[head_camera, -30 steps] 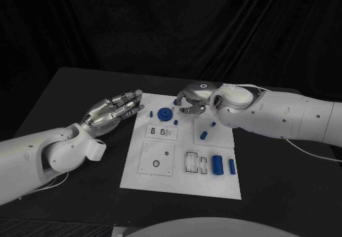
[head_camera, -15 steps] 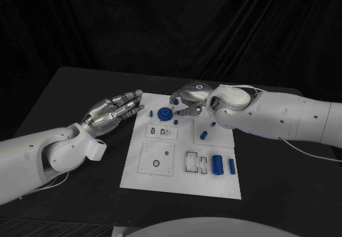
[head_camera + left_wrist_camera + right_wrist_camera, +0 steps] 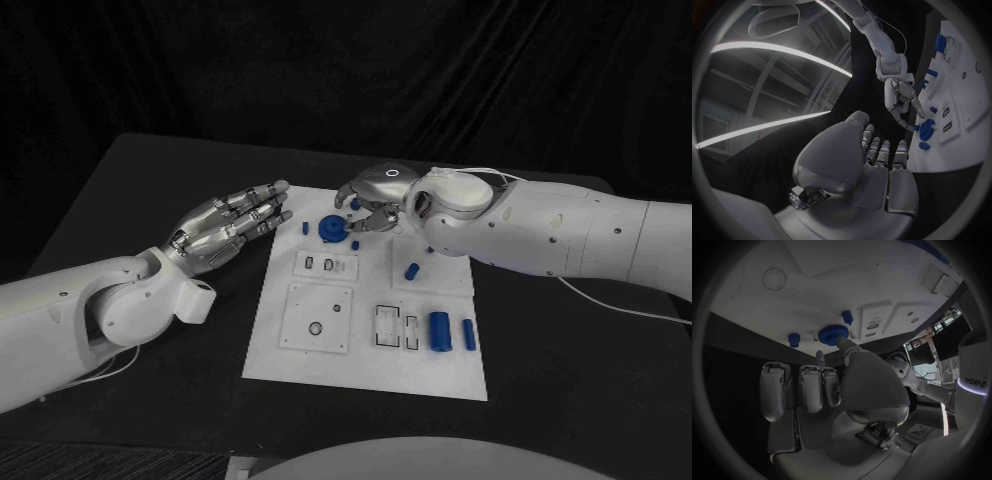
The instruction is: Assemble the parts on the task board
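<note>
The white task board [image 3: 368,365] lies in the middle of the table. A blue gear [image 3: 335,228] sits at its far left, with small blue pegs [image 3: 306,229] [image 3: 355,245] on either side of it. My right hand [image 3: 372,198] hovers over the gear. In the right wrist view the thumb tip [image 3: 842,342] touches the gear [image 3: 832,334] while the other fingers are curled in; I cannot tell whether the gear is gripped. My left hand [image 3: 231,228] floats beside the board's left edge, fingers spread and holding nothing. The left wrist view also shows the right hand [image 3: 901,97] over the gear [image 3: 926,129].
Two blue cylinders [image 3: 440,332] [image 3: 467,331] lie at the board's near right, next to rectangular slots [image 3: 389,327]. Another blue piece [image 3: 413,271] lies mid-right. A round hole [image 3: 316,330] and small slots [image 3: 326,266] mark the left plates. Black table surrounds the board.
My right hand has shifted left across the board's far end and now sits over the blue gear. The gear and my left hand have not moved.
</note>
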Available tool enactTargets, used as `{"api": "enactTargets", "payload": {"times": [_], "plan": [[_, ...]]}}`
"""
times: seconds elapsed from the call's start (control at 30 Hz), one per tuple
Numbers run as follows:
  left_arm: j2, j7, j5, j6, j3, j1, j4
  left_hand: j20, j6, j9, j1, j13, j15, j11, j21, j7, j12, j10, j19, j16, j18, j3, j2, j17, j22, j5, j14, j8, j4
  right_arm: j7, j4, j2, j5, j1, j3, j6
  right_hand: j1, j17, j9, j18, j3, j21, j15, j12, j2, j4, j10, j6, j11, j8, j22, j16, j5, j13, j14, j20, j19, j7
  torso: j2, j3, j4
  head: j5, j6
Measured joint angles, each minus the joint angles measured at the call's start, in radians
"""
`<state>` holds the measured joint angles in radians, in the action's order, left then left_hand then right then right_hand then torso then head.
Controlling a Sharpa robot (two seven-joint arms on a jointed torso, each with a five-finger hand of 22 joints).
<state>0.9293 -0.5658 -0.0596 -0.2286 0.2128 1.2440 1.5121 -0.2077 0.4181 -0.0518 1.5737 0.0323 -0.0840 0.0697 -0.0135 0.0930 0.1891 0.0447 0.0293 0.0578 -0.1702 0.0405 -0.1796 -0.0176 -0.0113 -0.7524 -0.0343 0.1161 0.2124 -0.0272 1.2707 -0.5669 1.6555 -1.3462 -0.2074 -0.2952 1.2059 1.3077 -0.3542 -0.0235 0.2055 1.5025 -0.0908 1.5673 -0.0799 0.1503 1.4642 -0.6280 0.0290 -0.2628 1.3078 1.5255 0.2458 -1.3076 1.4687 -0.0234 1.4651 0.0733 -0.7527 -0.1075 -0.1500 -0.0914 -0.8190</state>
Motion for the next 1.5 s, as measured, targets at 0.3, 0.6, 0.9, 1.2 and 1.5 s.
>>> {"api": "enactTargets", "payload": {"times": [0.3, 0.6, 0.9, 1.2, 1.5], "plan": [[-0.003, 0.002, 0.000, -0.002, 0.000, 0.000, -0.002, 0.000, 0.000, 0.000, 0.000, 0.000, 0.000, 0.000, 0.000, 0.000, 0.000, 0.000, 0.000, 0.000, 0.000, 0.000, 0.000, 0.000, 0.000, 0.000, 0.000, 0.000, 0.000, 0.001, -0.027, 0.027, 0.000, 0.000, 0.000, 0.008, -0.010, 0.000, 0.015, 0.000, -0.022, 0.000, 0.004, 0.000, 0.000, 0.006, 0.004, -0.014, -0.004, 0.020, 0.000, 0.000, -0.043, 0.000, -0.004, 0.000, 0.000, 0.000, 0.000, -0.0006, 0.0005, 0.002, -0.002], [-0.005, 0.004, 0.000, -0.004, 0.000, 0.000, -0.006, 0.000, 0.000, 0.000, 0.000, 0.000, 0.000, 0.000, 0.000, 0.000, 0.000, 0.000, 0.000, 0.000, 0.000, 0.000, 0.000, 0.000, 0.000, 0.000, 0.000, 0.000, 0.000, 0.001, -0.046, 0.049, 0.000, 0.001, 0.000, 0.011, -0.014, 0.000, 0.018, 0.000, -0.029, 0.000, 0.004, 0.000, 0.004, 0.007, 0.004, -0.030, -0.004, 0.025, 0.000, 0.000, -0.054, 0.000, -0.004, 0.000, 0.000, 0.001, 0.000, -0.0006, 0.0005, -0.001, -0.007], [-0.008, 0.005, 0.000, -0.006, 0.000, 0.000, -0.008, 0.000, 0.000, 0.000, 0.000, 0.000, 0.000, 0.000, 0.000, 0.000, 0.000, 0.000, 0.000, 0.000, 0.000, 0.000, 0.000, 0.000, 0.000, 0.000, 0.000, 0.000, 0.000, 0.003, -0.058, 0.062, 0.000, 0.007, 0.001, 0.015, -0.014, 0.000, 0.016, 0.000, -0.040, 0.000, 0.004, 0.000, 0.004, 0.001, 0.004, -0.074, -0.003, 0.025, 0.000, 0.000, -0.054, 0.000, -0.004, 0.000, 0.000, 0.001, 0.000, -0.0005, 0.0012, 0.003, -0.009], [-0.011, 0.005, 0.000, -0.008, 0.000, 0.000, -0.011, 0.000, -0.004, 0.000, 0.000, 0.000, -0.004, 0.004, 0.000, 0.004, 0.000, -0.004, 0.000, 0.000, 0.000, 0.004, 0.000, 0.000, 0.000, 0.000, 0.004, 0.000, -0.004, 0.006, -0.063, 0.067, 0.000, 0.013, 0.000, 0.028, -0.014, 0.000, 0.004, 0.000, -0.050, 0.000, 0.004, 0.000, 0.004, -0.003, 0.004, -0.108, -0.003, 0.013, 0.000, 0.000, -0.054, 0.000, -0.004, 0.000, 0.000, 0.001, 0.000, -0.0004, 0.0015, 0.001, -0.012], [-0.012, 0.006, 0.000, -0.010, 0.000, 0.000, -0.012, 0.000, -0.004, 0.000, 0.000, 0.000, -0.004, 0.004, 0.000, 0.004, 0.000, -0.004, 0.000, 0.000, 0.000, 0.004, 0.000, 0.000, 0.000, 0.000, 0.004, 0.000, -0.004, 0.011, -0.065, 0.068, -0.001, 0.014, 0.001, 0.037, -0.014, 0.000, 0.003, 0.000, -0.056, 0.000, 0.004, 0.000, 0.004, -0.003, 0.004, -0.108, -0.003, 0.013, 0.000, 0.000, -0.053, 0.000, -0.004, 0.000, 0.000, 0.001, 0.001, -0.0005, 0.0017, 0.002, -0.014]]}}
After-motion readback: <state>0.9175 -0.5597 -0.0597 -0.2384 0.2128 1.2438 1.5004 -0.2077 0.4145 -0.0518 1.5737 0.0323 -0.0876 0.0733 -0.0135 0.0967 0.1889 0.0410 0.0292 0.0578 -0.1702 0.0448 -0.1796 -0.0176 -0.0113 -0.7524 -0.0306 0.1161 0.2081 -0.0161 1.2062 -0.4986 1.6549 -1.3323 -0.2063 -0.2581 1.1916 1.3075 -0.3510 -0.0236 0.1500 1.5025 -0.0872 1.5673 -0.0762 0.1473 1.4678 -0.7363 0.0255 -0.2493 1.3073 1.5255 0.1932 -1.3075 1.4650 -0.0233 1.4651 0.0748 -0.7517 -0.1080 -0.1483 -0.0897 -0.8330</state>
